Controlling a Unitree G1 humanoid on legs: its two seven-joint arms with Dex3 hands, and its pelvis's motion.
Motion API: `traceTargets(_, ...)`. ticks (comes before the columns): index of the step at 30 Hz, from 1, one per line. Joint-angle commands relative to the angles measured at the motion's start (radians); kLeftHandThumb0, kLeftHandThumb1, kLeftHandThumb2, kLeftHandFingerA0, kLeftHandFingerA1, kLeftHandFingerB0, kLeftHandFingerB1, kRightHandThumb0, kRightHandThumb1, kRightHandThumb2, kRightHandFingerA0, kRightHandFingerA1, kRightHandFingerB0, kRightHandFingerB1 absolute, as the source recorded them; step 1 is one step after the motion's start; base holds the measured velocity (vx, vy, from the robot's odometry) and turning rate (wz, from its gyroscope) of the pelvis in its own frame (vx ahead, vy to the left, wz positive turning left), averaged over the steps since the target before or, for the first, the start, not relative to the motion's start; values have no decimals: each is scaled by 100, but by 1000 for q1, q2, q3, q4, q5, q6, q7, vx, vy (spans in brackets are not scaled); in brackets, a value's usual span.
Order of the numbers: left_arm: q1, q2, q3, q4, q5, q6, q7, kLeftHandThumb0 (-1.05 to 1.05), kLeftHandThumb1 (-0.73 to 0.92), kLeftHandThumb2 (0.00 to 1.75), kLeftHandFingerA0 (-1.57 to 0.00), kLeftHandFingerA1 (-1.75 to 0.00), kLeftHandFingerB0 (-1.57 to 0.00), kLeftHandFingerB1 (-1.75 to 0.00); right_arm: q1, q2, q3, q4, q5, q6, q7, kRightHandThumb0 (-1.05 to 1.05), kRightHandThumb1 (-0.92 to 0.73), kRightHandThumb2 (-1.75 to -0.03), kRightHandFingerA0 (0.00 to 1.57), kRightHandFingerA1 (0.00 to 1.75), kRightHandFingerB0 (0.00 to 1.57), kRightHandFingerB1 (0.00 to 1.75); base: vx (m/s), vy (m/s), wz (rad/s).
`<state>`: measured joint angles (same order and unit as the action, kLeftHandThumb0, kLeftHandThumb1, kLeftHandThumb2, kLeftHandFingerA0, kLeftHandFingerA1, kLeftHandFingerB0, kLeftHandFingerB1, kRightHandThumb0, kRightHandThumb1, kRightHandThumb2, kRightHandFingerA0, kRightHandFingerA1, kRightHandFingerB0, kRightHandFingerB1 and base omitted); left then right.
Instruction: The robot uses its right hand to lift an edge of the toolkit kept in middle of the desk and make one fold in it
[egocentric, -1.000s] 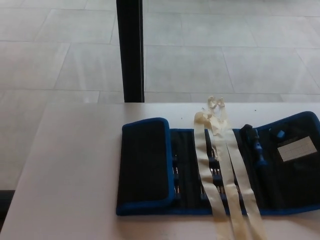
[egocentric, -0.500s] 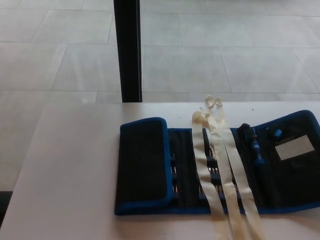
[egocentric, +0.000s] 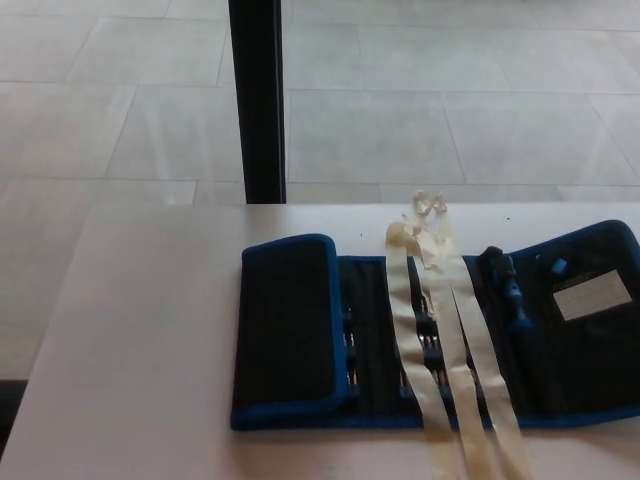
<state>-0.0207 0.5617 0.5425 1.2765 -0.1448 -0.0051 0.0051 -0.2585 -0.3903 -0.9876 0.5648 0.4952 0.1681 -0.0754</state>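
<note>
A black toolkit roll with blue trim (egocentric: 380, 350) lies across the white desk (egocentric: 150, 330). Its left end flap (egocentric: 288, 325) is folded over onto the middle. Its right part lies open and shows a blue-handled tool (egocentric: 510, 292) and a white label (egocentric: 592, 295). Three cream ribbon ties (egocentric: 440, 350) run from the far edge across the roll toward the near edge. Neither of my hands shows in the head view.
A black vertical post (egocentric: 258, 100) stands behind the desk's far edge. Grey floor tiles (egocentric: 450, 110) lie beyond. The desk's left edge (egocentric: 55, 320) drops off to the floor.
The whole picture has shifted only slightly, so the camera moved a little. The toolkit and ribbons lie as before.
</note>
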Motion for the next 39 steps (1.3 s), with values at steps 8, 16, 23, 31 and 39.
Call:
traceTargets(8, 1, 26, 3, 10, -25, 16, -10, -65, 85, 65, -60, -63, -45, -50, 32, 166, 338, -470, 53, 228, 30, -64, -75, -62, 58, 49, 40, 38, 0, 0, 0)
traceTargets(16, -7, 30, 3, 11, -29, 24, -1, -65, 85, 65, -63, -63, -47, -51, 113, 124, 548, -458, -62, 242, 70, -69, -59, -94, 57, 59, 39, 51, 0, 0, 2)
traceTargets(23, -3, 31, -4, 12, -34, 18, -7, -65, 85, 65, -62, -63, -44, -50, 151, 66, 633, -402, -88, 264, 132, -67, -60, -95, 55, 61, 36, 52, 0, 0, 1)
traceTargets(31, -2, 31, -10, 12, -39, 19, -9, -65, 85, 65, -61, -63, -44, -51, 148, 9, 641, -289, -95, 280, 176, -65, -79, -64, 59, 55, 41, 42, 0, 0, 0)
traceTargets(39, -2, 25, -12, 13, -43, 20, 8, -64, 85, 65, -63, -62, -47, -51, 109, -22, 578, -248, -87, 255, 171, -66, -78, -64, 64, 45, 40, 36, 0, 0, 0)
